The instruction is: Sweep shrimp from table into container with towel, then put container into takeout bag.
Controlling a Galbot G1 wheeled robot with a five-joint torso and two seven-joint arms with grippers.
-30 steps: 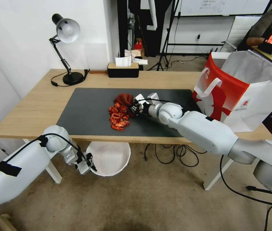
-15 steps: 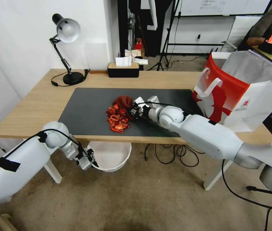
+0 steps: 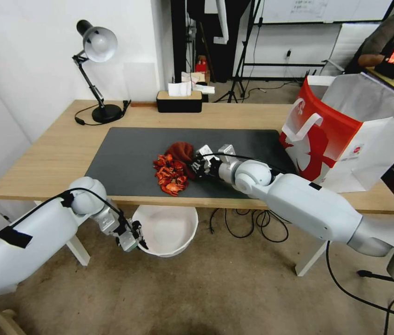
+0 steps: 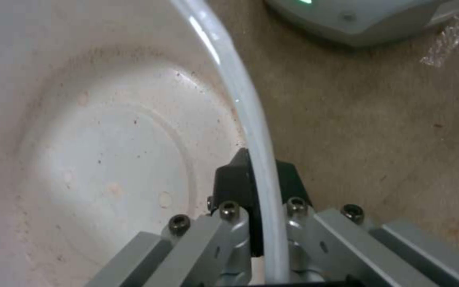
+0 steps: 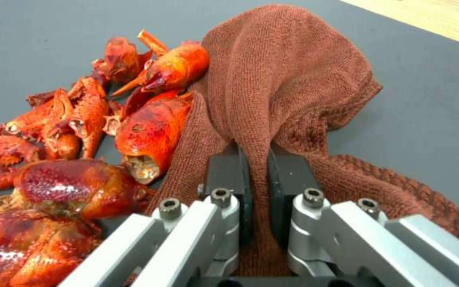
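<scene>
Now right hand [image 5: 256,179] clamped on rust-brown soft towel [image 3: 181,151], pressed against glossy red-orange shrimp heap [image 3: 170,173] on dark grey mat [image 3: 122,158]. Left hand [image 4: 256,187] pinched on rim of round white plastic container [image 3: 171,230], held below light-wood surface [image 3: 57,149] edge.

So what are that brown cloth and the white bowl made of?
The towel looks like soft terry or microfibre: looped, nubbly weave, matte, draping in folds. The container seems thin plastic: smooth, glossy rim, slightly translucent wall, though that's a guess.

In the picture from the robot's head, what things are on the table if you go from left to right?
Lamp → tissue box → shrimp → towel → right tool gripping the towel → takeout bag.
</scene>
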